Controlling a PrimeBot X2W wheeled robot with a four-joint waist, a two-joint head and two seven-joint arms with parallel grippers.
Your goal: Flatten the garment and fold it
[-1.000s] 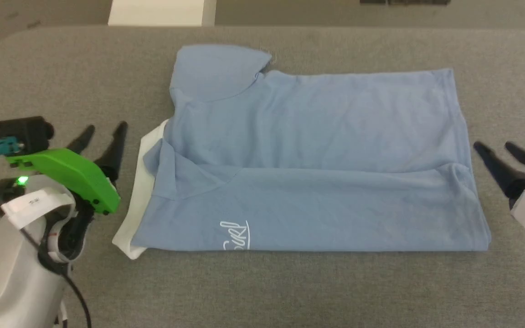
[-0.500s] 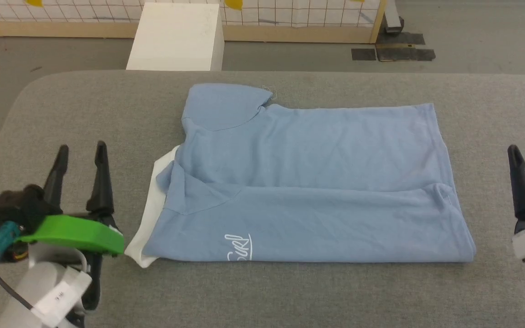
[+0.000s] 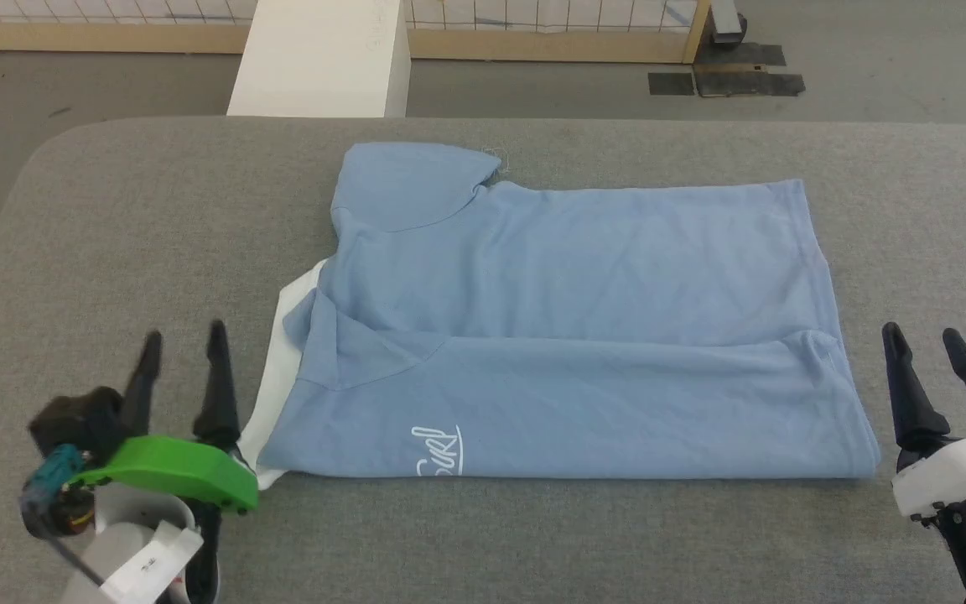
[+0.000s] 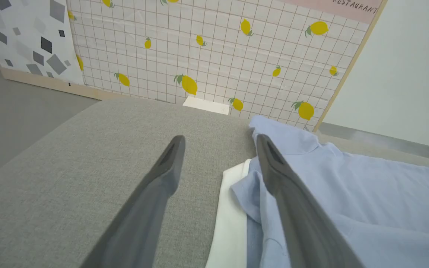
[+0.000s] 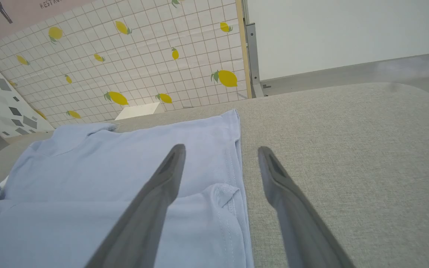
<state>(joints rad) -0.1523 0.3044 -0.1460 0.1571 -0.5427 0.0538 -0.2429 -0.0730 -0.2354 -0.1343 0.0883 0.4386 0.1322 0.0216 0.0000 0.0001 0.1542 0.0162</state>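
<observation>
Both jaws spread wide, holding nothing | garment (image 3: 567, 335) lies flat between the two

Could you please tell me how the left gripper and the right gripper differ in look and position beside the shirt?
The left gripper stands beside the neck end of the garment, by its white panel; the right gripper stands beside the hem end. The left gripper carries a green cover at its wrist; the right gripper has a white housing. Both are open, empty, and point away from the robot.
</observation>
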